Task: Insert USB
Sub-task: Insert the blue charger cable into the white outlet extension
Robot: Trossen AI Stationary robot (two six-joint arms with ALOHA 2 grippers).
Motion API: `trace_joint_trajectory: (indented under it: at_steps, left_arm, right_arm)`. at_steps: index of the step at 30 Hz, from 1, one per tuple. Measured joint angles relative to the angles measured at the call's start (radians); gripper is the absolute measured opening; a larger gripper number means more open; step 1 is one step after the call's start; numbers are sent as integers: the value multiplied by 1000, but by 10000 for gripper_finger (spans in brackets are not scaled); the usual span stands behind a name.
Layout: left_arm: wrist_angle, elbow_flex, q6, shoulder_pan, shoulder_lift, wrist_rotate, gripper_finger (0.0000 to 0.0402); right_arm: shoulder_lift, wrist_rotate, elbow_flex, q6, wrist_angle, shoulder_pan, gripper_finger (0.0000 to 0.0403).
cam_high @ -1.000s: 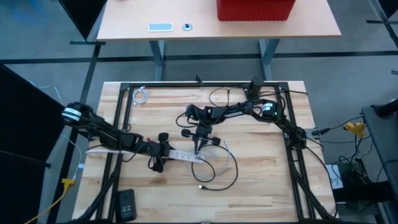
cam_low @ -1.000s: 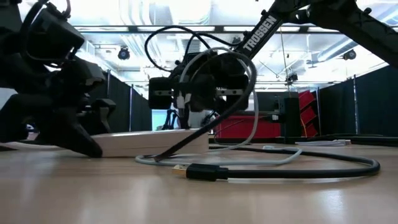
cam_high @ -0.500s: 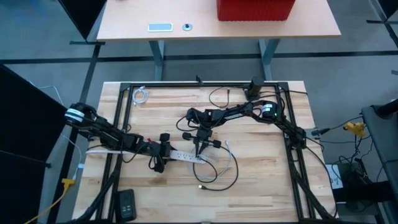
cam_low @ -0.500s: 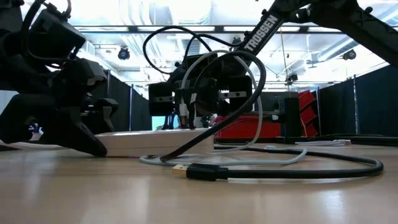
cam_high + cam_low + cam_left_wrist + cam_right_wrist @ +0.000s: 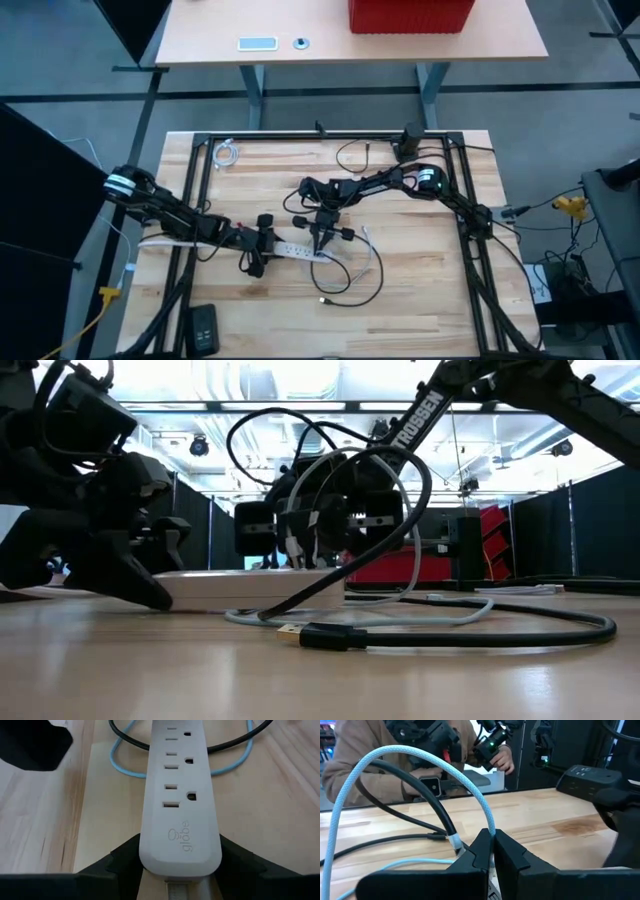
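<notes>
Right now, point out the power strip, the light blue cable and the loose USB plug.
power strip [image 5: 181, 815], left wrist view, its top face by the outlets
light blue cable [image 5: 427, 757], right wrist view, top of its arch
USB plug [image 5: 326, 636], low view, its black housing

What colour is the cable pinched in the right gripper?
Light blue, braided cable; the right wrist view shows it best, pinched in the right gripper.

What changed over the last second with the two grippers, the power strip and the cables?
The right gripper, shut on the light blue cable, shifted slightly over the power strip, and the cable loops swayed with it. Nothing was taken hold of or let go. The left gripper kept clamping the strip's end, and the strip and the loose black USB plug stayed put.
</notes>
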Motion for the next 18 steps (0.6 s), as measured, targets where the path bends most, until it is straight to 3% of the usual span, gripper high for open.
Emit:
trace_joint_trajectory:
  at_steps: [18]
  left_arm:
    - [-6,0,-8,0,0,3,193]
  right_arm:
    - [-5,17,8,-8,0,-26,0]
